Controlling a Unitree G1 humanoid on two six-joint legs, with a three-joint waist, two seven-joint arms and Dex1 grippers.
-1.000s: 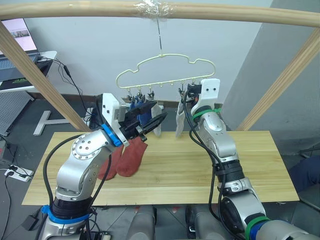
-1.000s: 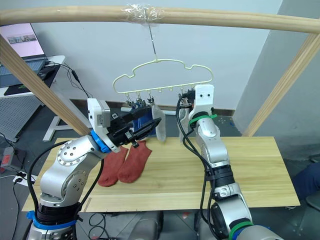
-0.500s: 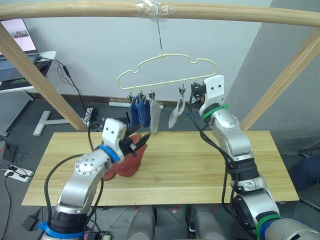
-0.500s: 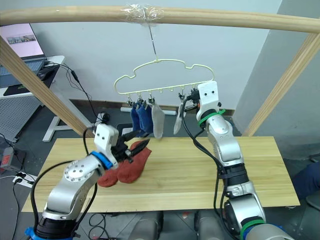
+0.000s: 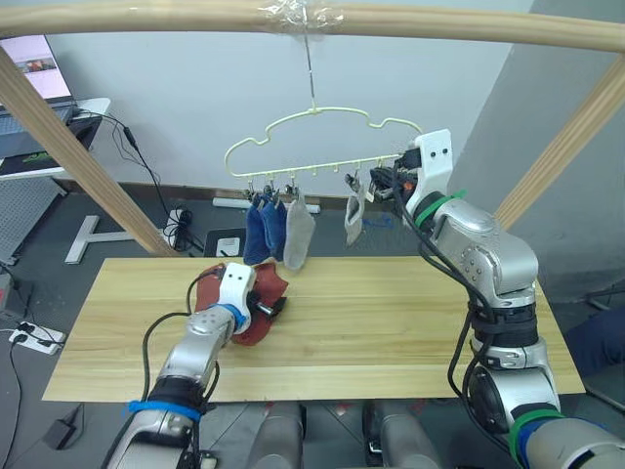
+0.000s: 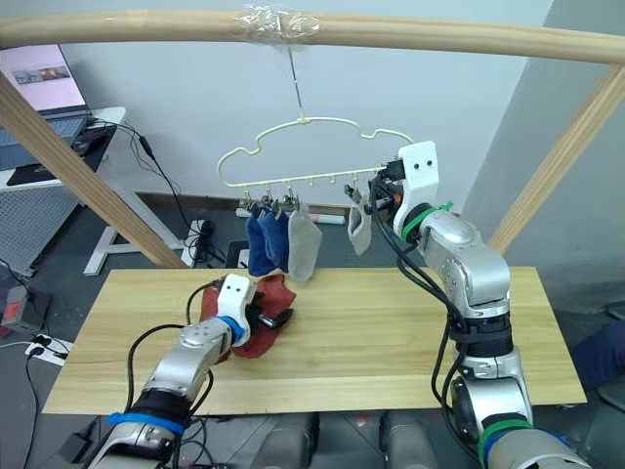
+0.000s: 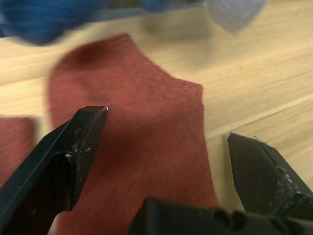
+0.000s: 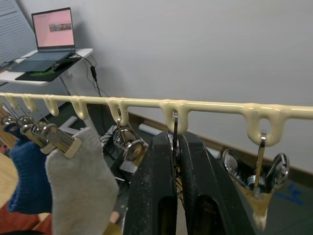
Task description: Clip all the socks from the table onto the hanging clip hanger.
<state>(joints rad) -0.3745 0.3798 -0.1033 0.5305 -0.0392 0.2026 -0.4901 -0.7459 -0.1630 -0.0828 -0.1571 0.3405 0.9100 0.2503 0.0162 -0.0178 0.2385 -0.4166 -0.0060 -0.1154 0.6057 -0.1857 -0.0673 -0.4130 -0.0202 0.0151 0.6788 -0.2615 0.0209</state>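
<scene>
A pale yellow-green clip hanger (image 5: 322, 122) hangs from the pole above the table (image 5: 410, 322). Two blue socks (image 5: 264, 230) and a grey sock (image 5: 298, 234) are clipped at its left, and a second grey sock (image 5: 354, 217) further right. My right gripper (image 8: 174, 139) is shut on a metal clip of the hanger, right beside that second grey sock. Two rust-red socks (image 5: 256, 285) lie on the table's left part. My left gripper (image 7: 166, 126) is open just above one rust-red sock (image 7: 142, 122), a finger on either side of it.
A thick wooden pole frame (image 5: 146, 18) spans overhead, with slanted poles (image 5: 78, 156) at both sides of the table. A desk with a laptop (image 5: 34, 68) stands at the far left. Bare planks stretch across the table's middle and right.
My left arm dropped from the hanger's height down to the table over the rust-red socks. My right gripper stayed at the hanger, which shifted slightly.
</scene>
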